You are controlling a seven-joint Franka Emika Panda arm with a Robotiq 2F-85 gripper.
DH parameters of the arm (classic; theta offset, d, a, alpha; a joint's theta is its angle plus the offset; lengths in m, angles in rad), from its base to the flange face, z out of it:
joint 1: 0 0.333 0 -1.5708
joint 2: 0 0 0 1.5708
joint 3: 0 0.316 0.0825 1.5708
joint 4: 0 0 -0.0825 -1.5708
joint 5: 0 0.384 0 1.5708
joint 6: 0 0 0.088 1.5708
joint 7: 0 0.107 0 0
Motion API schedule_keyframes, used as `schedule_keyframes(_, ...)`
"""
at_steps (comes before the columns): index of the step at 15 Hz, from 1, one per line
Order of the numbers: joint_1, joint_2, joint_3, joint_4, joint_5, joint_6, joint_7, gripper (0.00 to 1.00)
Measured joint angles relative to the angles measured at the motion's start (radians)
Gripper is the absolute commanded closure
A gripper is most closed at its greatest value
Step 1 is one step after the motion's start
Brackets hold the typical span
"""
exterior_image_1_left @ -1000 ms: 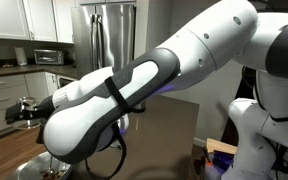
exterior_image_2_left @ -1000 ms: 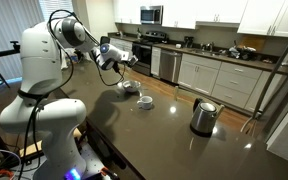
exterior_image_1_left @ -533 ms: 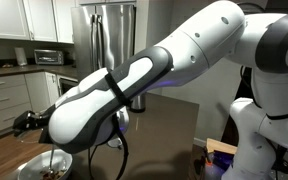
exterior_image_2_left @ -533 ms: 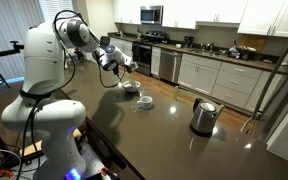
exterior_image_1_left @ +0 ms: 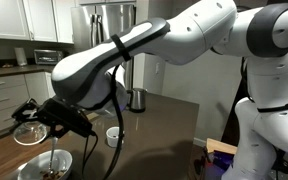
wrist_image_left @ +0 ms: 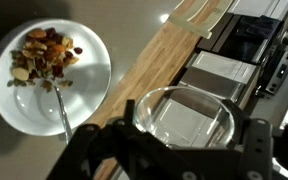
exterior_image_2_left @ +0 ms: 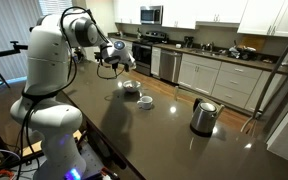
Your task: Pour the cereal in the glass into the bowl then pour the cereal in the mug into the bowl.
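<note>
Kitchen setting: a dark countertop is running through the room, with white cabinets along the far wall and a steel refrigerator standing in the background.

Gripper: it is clamping a clear glass between its dark fingers, one finger on each side of the glass. In the wrist view the wooden floor and the cabinet fronts are showing through the glass. Its exact tilt cannot be told from these pictures.

Bowl: the wide white bowl is sitting on the countertop and showing in both exterior views. In the wrist view it is lying to the upper left of the glass, clear of the rim and not under it. In an exterior view the held glass is hanging above and to one side of the bowl.

Cereal: a speckled brown and reddish heap is lying inside the bowl, gathered toward one side. A metal spoon is resting in the bowl with its handle pointing out past the rim.

Mug: the small white mug is standing upright on the countertop just beside the bowl, apart from the gripper. Its contents are too small to make out.

Steel kettle: it is standing farther along the countertop, well apart from the mug.
</note>
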State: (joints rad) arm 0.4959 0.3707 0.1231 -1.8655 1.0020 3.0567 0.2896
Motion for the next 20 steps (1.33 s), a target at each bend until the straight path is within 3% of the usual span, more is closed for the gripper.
schedule_keyframes(4,-0.132,-0.014,0.100,0.020,0.238,-0.175,-0.104,0.40)
schedule_keyframes(9,-0.203,-0.006,0.112,0.003,0.433,-0.365,-0.171,0.40)
schedule_keyframes(10,-0.212,-0.003,0.112,-0.004,0.461,-0.400,-0.178,0.15)
schedule_keyframes(13,-0.216,0.002,0.111,-0.021,0.485,-0.411,-0.196,0.15)
schedule_keyframes(14,-0.216,0.002,0.112,-0.023,0.485,-0.411,-0.196,0.40)
schedule_keyframes(17,-0.216,0.004,0.110,-0.023,0.484,-0.418,-0.192,0.40)
schedule_keyframes(20,-0.228,0.014,0.106,-0.023,0.495,-0.533,-0.179,0.40)
